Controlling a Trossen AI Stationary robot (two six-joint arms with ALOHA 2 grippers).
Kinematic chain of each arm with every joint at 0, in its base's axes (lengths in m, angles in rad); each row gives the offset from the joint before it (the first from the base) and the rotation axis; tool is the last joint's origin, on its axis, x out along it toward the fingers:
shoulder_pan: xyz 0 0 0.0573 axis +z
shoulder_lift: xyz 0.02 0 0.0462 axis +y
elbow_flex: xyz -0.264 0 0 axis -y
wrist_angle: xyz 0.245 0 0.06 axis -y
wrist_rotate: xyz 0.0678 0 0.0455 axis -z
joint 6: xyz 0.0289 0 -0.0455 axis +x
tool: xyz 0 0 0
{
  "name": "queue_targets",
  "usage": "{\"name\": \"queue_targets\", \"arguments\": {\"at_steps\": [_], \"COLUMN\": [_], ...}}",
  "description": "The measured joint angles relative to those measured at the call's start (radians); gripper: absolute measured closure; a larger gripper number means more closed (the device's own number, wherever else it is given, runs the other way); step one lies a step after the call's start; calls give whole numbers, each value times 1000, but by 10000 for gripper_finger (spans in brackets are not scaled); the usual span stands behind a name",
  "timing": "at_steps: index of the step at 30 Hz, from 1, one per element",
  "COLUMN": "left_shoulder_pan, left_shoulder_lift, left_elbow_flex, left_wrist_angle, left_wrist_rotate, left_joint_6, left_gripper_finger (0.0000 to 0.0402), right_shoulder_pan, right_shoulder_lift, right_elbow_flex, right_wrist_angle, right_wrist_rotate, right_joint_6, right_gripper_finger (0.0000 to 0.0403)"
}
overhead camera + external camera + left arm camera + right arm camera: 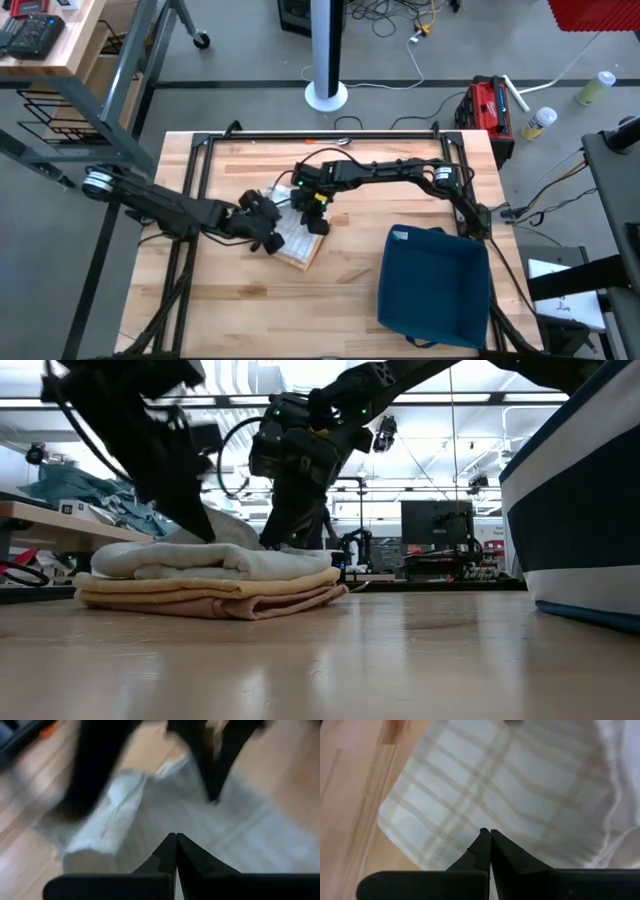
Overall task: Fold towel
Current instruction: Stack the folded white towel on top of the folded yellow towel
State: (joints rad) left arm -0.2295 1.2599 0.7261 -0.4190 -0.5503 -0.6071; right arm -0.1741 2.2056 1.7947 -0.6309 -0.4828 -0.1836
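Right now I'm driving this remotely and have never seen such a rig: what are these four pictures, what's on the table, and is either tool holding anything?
You see two dark robot arms working at a wooden table. One picture looks straight down from above, one looks level across the tabletop, and two come from cameras on the arms' wrists.

In the middle lies a pile of folded towels: a pale plaid one on top of tan ones. A dark blue bin sits to the right.

The left tool is at the pile's left edge, the right tool over its top. Both are shut, fingertips together just above the cloth. In the wrist pictures neither has cloth pinched between its fingers.
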Motion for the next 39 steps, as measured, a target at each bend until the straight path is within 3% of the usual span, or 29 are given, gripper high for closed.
{"name": "queue_targets", "arguments": {"at_steps": [3,8,10,15,23,26,32,39], "left_shoulder_pan": [22,70,110,219,238,228,165,9], "left_shoulder_lift": [84,169,174,178,81,8,-97,-56], "left_elbow_flex": [-8,-5,-5,-39,-38,-20,-31,-57], "left_wrist_angle": [-1,0,-13,-93,-156,-170,-157,-120], "left_wrist_rotate": [-42,-281,-299,-160,-165,-98,210,234], "left_joint_6": [0,-3,4,-38,-33,-27,30,22], "left_gripper_finger": [402,402,402,402,402,402,402,402], "right_shoulder_pan": [0,2,7,20,17,17,35,100], "right_shoulder_lift": [-12,-17,-18,-18,-29,-45,-90,-77], "right_elbow_flex": [0,-6,-21,-72,-128,-130,-129,-139], "right_wrist_angle": [-7,-20,-22,-31,-38,-34,5,102], "right_wrist_rotate": [0,-1,-4,-4,-7,-5,-4,-19], "right_joint_6": [1,2,2,0,4,4,4,0], "right_gripper_finger": [401,401,401,401,402,402,403,403]}}
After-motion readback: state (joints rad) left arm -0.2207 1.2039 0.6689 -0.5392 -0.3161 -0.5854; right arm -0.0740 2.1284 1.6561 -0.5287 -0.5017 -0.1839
